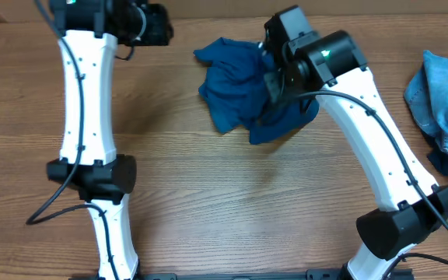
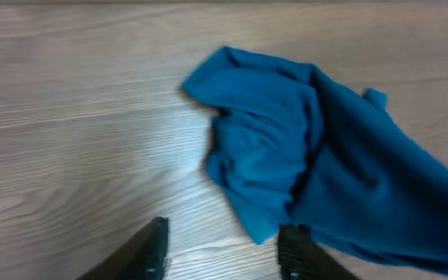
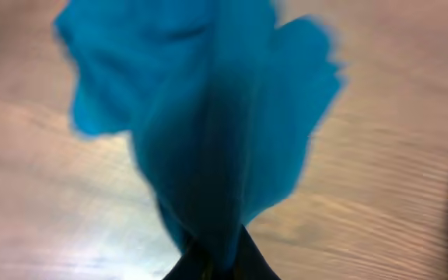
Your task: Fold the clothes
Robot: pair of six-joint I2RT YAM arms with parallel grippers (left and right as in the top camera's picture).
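Observation:
A deep-blue shirt (image 1: 239,89) lies crumpled at the far middle of the wooden table. My right gripper (image 1: 274,82) is shut on a bunch of its fabric and holds that part lifted; in the right wrist view the cloth (image 3: 208,132) hangs from the closed fingers (image 3: 222,260). My left gripper (image 1: 158,27) is at the far left of the shirt, open and empty. In the left wrist view its two fingers (image 2: 220,249) straddle bare table just short of the shirt's near edge (image 2: 286,163).
A pile of light-blue denim clothes (image 1: 446,97) lies at the right edge of the table. The wooden table top (image 1: 232,194) stretches in front of the shirt. Both white arms reach from the near edge.

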